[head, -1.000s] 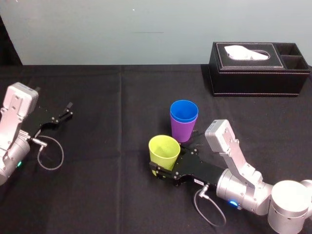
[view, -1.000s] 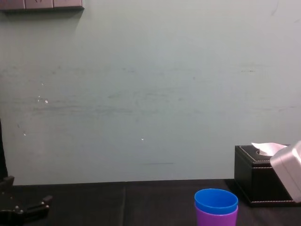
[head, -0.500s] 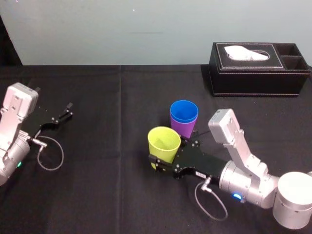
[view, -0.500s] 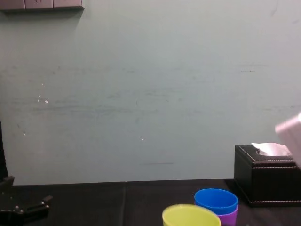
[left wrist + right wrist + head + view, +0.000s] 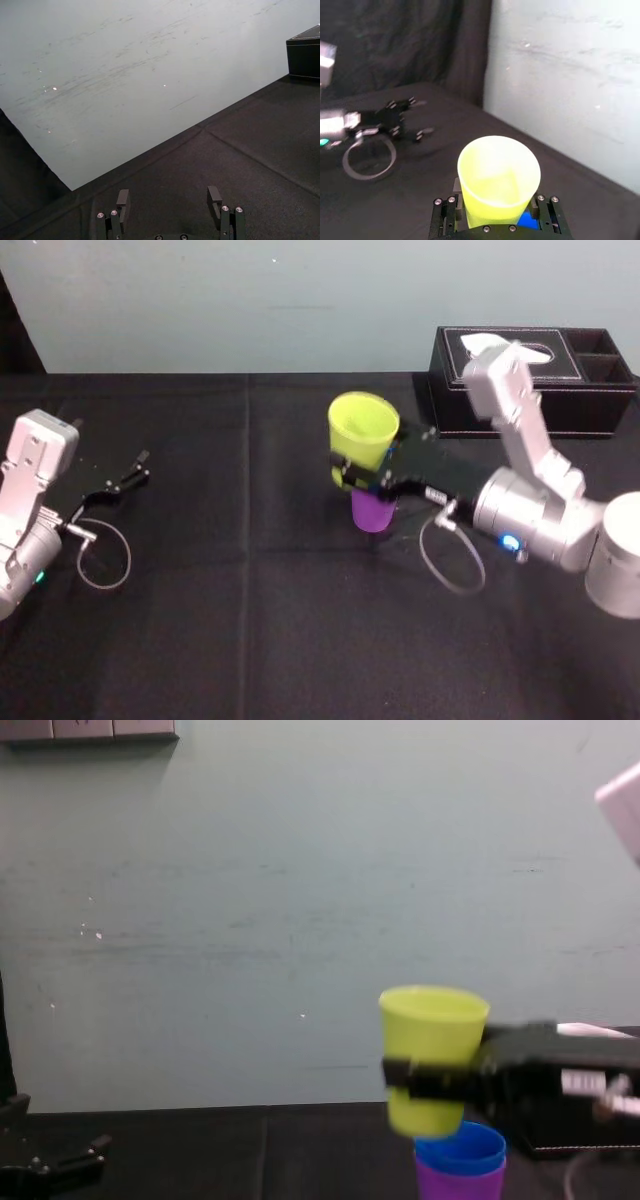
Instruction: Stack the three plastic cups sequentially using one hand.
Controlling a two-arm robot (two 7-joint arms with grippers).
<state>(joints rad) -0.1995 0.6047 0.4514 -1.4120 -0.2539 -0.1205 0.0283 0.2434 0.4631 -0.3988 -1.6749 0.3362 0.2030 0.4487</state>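
My right gripper [image 5: 358,477] is shut on the lower part of the yellow-green cup [image 5: 362,438], holding it upright in the air. In the chest view the yellow-green cup [image 5: 432,1050] hangs just above and slightly left of the blue cup [image 5: 460,1148], which sits nested in the purple cup [image 5: 460,1186] on the table. From the head view the purple cup [image 5: 374,512] shows below the gripper. In the right wrist view the fingers clamp both sides of the yellow-green cup [image 5: 498,180], with a sliver of the blue cup [image 5: 525,220] underneath. My left gripper [image 5: 125,480] rests open at the far left.
A black leather tissue box [image 5: 530,380] stands at the back right, behind the right arm. A cable loop [image 5: 100,555] hangs from the left arm above the black cloth. The left gripper [image 5: 168,197] faces bare black cloth and the pale wall.
My right gripper has lifted the yellow-green cup off the table and carried it back and to the right, over the blue and purple cups. The left arm has stayed still.
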